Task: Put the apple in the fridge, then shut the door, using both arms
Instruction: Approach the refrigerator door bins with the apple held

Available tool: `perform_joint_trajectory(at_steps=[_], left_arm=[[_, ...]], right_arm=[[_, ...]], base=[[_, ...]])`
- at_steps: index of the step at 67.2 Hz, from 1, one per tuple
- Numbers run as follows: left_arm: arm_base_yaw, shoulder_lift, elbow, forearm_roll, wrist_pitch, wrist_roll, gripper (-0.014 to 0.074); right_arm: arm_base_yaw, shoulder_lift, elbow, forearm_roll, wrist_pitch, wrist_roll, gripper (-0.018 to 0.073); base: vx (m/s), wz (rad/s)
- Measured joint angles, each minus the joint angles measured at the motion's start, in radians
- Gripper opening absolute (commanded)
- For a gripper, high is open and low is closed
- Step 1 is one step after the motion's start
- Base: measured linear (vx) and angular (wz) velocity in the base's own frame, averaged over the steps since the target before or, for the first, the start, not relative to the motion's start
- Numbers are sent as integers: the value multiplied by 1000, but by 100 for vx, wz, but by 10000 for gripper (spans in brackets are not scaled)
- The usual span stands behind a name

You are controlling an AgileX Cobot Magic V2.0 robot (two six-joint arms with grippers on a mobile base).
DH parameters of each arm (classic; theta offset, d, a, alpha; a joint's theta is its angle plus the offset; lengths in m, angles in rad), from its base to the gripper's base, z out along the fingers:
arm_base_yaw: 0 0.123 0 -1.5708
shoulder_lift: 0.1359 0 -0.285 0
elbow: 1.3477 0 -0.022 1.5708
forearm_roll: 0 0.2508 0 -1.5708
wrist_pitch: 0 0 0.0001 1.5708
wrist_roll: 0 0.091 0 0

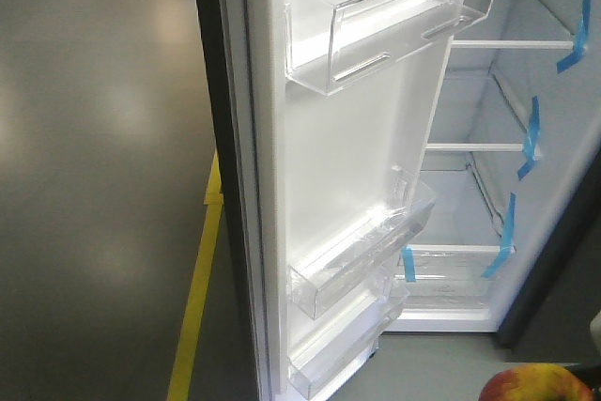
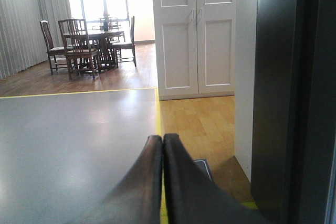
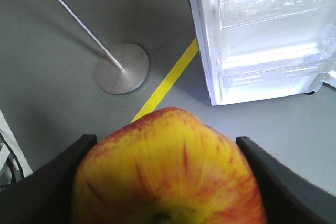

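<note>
So the fridge (image 1: 563, 138) sits at 2 o'clock in the front view. Its door (image 1: 347, 157) is swung wide toward 7 o'clock with the clear bins facing us, which leaves the shelves free to reach. The right gripper (image 3: 165, 142) is clamped on the apple (image 3: 168, 177), fingers at 9 and 3, down at 5 o'clock in the front view and well short of the shelves. The stem dimple looks to sit at 6 o'clock by the wrist, so I'd say the core axis runs 6-to-12. The left gripper (image 2: 163, 148) is pinched shut on nothing, probably kept free for the door.
</note>
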Motion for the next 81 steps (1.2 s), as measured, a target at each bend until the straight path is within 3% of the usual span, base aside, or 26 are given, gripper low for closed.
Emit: perform_joint_trajectory(at_steps=[81], left_arm=[[0, 0, 0, 0, 0, 0, -6]], right_arm=[[0, 0, 0, 0, 0, 0, 24]], base=[[6, -4]])
